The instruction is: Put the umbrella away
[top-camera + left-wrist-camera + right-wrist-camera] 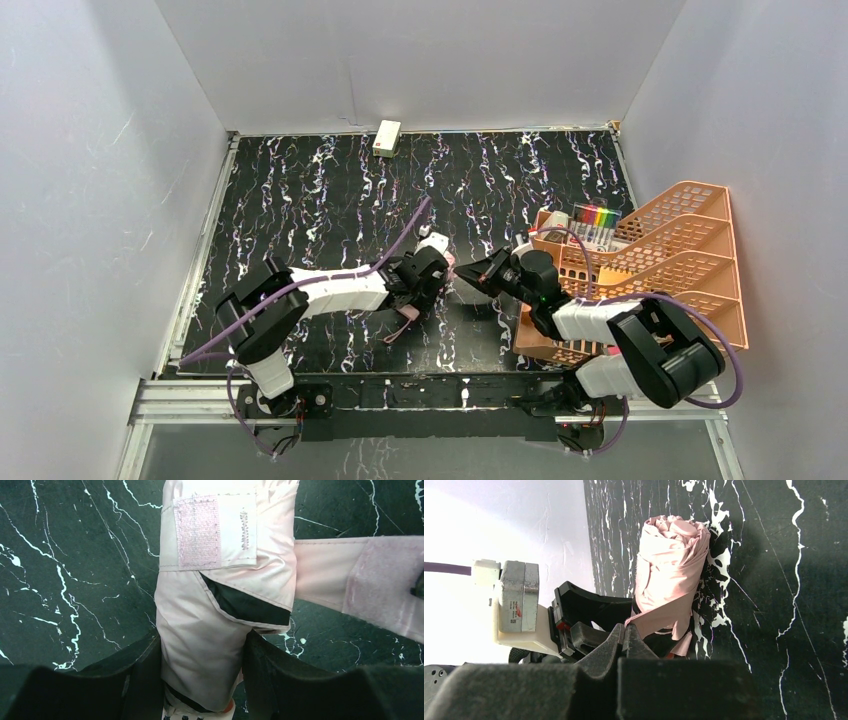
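Note:
The umbrella point(200, 630) is rolled up, pale pink with a black fold showing, and it lies over the dark marble table. My left gripper point(202, 650) is shut on its body, one finger on each side. In the top view only a bit of pink umbrella point(449, 263) shows past the left gripper point(432, 272). Its strap point(360, 580), with a velcro patch, runs out to the right. My right gripper point(626, 630) is shut on the strap's end, just to the right of the umbrella point(669, 565). The two grippers meet at mid-table, the right gripper point(468, 278) beside the left.
An orange mesh rack point(690, 260) stands at the right edge, right behind the right arm, with coloured markers point(598, 217) in its far compartment. A small cream box point(387, 137) lies at the back wall. White walls close in three sides.

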### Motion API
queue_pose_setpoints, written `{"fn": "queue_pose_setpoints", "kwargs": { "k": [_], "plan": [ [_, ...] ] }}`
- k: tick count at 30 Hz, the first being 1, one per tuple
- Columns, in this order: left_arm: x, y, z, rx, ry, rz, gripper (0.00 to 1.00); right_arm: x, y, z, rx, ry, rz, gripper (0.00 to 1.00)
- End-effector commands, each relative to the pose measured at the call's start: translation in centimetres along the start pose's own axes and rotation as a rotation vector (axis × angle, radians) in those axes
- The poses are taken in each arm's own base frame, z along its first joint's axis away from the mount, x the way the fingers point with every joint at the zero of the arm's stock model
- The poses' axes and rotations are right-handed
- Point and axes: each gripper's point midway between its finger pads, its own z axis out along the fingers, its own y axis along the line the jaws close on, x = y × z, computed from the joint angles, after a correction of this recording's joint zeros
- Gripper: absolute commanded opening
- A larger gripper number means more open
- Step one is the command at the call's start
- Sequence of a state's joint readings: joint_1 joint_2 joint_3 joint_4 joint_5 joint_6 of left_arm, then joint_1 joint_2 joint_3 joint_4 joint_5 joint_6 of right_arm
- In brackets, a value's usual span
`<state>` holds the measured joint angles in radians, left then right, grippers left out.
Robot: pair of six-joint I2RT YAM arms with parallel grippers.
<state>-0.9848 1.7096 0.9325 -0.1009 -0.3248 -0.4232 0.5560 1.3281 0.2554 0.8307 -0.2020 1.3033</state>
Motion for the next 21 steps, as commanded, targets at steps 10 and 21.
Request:
{"fn": "queue_pose_setpoints", "kwargs": {
  "k": [10,21],
  "plan": [
    [11.0,-0.9,-0.7,0.038,0.277,0.302,0.0,-3.5,10.6,1.2,-0.366,-0.032,-0.127,0.0],
    [12.0,-3.4,-0.9,0.081,0.271,0.396,0.0,-3.8,7.0,4.0,-0.191,0.0,-0.123,0.0]
  ]
}}
